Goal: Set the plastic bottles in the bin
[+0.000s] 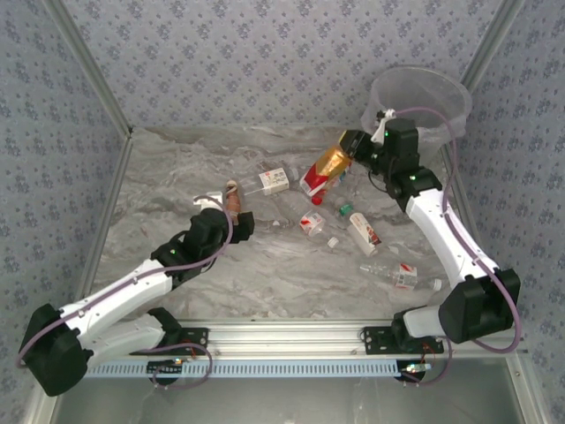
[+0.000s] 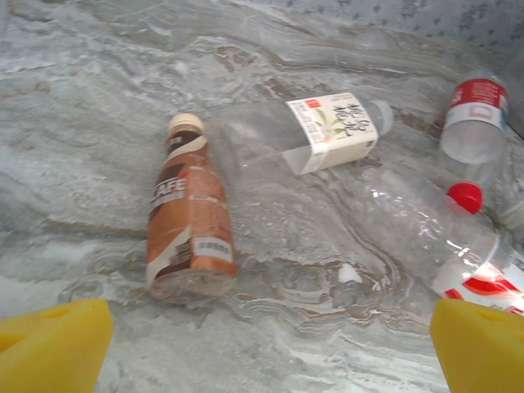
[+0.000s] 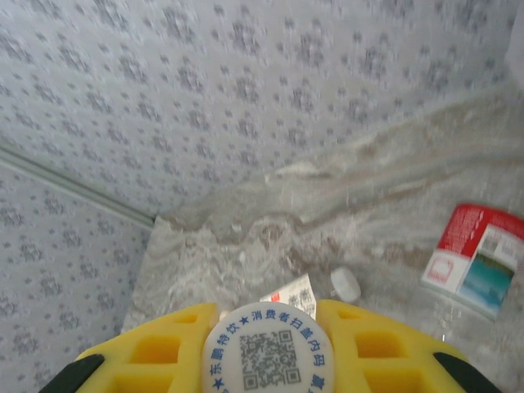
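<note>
My right gripper is shut on a red-gold bottle, held above the table just left of the bin. In the right wrist view its yellow fingers flank the bottle's white printed cap. My left gripper is open and hovers just short of a brown bottle lying on the marble table. Its yellow fingertips sit at the bottom corners of the left wrist view. Past the brown one lie a clear white-labelled bottle and two red-labelled bottles.
More bottles are scattered mid-table: a small red-and-white one, a green-capped one, a white-and-red one and a clear one by the right arm. A loose cap lies among them. Patterned walls close in the sides and back.
</note>
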Controlling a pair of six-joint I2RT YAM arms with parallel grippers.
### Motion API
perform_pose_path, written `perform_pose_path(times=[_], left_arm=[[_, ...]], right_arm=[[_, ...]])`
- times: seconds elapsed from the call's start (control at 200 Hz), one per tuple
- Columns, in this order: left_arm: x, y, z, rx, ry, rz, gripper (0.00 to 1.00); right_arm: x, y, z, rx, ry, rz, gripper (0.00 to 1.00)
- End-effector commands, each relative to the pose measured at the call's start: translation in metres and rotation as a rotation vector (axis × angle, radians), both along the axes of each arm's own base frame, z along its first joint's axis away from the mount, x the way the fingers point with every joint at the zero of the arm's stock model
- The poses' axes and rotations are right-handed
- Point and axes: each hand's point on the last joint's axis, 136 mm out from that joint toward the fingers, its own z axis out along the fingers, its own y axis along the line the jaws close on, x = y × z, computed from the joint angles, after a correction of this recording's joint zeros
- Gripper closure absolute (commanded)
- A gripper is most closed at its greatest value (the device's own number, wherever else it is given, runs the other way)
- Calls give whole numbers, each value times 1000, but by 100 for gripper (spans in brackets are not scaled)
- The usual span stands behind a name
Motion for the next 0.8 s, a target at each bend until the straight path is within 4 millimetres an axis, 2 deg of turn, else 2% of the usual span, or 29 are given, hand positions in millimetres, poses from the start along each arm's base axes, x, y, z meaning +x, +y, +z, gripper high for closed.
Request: perform_pose_path(times=[0.0, 0.25, 0.445, 0.51, 0.625, 0.795], left_arm=[[-3, 25, -3, -12, -5, 121, 1], [-10, 32, -4, -31, -13, 119, 0], [-9, 31, -3, -13, -17, 109, 0], [-8, 30, -3, -16, -17, 107, 1], [-7, 28, -5, -22, -11, 101, 1], [-7, 24, -7, -19, -4, 81, 0]], right_arm=[[16, -17, 36, -46, -117, -42, 100], [33, -58, 110, -56, -385, -167, 100], [31, -93, 166, -21, -584, -282, 100], [30, -103, 176, -44, -625, -335, 100], [29, -136, 187, -65, -671, -496, 100], [42, -176, 185, -91, -697, -640, 100]])
